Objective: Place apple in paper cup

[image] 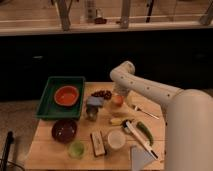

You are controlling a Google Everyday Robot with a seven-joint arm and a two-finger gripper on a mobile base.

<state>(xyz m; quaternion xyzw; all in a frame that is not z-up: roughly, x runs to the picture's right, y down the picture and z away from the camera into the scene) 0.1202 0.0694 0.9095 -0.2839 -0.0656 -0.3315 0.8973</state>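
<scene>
Your apple (117, 101) is round, so it has no long axis to speak of. It shows an orange-red skin with a paler, yellowish top, and you cannot make out a stem or which way it faces. It lies on the wooden table (46, 149) near the middle, just right of a small blue-topped container (93, 104) and just below the dark grape cluster (102, 93).

The paper cup (116, 139) stands upright toward the near edge with its mouth up. It is a short white cylinder with a pale inside, well apart from the apple. The yellow banana (121, 120) lies between them, its length running roughly left to right.

The arm is a smooth white shell. It rises from the bulky body at the right, runs up and left to a rounded elbow (123, 72), then drops straight down. The gripper (118, 94) hangs at the end of it, directly over the apple and touching or nearly touching its top. You cannot tell whether it is open, closed or gripping the fruit.

At the left, a green plastic tray (46, 102) holds an orange bowl (66, 95). A glossy maroon bowl (65, 130) and a small translucent green cup (76, 148) stand in front of the tray.
</scene>
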